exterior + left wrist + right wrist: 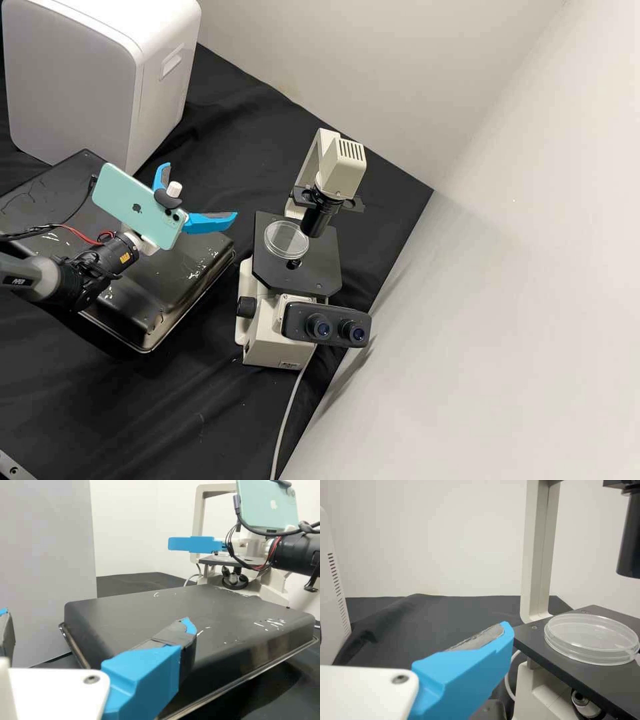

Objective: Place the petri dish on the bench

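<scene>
R jaws apart near petri dish (pixel 592 639) on stage (pixel 570 669), L jaws by tray (pixel 200 620)

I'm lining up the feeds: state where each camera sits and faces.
High view: fixed above the bench, looking down on the microscope, petri dish and right gripper.
Left wrist view: on the left arm, facing across the upturned tray toward the microscope; own fingers show.
Right wrist view: on the right arm, facing the petri dish; own finger shows.
High and right wrist views share the petri dish.

Bright, even light with soft shadows and sheen on the tray (pixel 175 283).
</scene>
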Robot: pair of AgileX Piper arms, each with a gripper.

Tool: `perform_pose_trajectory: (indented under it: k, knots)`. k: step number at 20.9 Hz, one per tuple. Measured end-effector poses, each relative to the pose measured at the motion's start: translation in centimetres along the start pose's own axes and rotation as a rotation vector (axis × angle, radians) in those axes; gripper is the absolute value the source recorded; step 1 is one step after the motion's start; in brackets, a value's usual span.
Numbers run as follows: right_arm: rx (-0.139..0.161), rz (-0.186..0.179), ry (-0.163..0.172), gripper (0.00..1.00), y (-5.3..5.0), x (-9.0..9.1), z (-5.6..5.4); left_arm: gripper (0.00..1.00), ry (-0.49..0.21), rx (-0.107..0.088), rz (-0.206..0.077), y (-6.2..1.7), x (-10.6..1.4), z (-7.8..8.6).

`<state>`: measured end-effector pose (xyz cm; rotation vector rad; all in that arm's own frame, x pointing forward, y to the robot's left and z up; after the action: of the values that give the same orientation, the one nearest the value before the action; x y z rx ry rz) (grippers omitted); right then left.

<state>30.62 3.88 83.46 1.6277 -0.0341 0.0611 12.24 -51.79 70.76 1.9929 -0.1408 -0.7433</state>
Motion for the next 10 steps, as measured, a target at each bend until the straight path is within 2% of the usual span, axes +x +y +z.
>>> perform_pose_trajectory:
  k: [10]
  knots:
    - [0.005,0.002,-0.002,1.00,0.06,0.00,0.05,1.00,0.000,0.000,0.000,0.00,0.00,0.00]
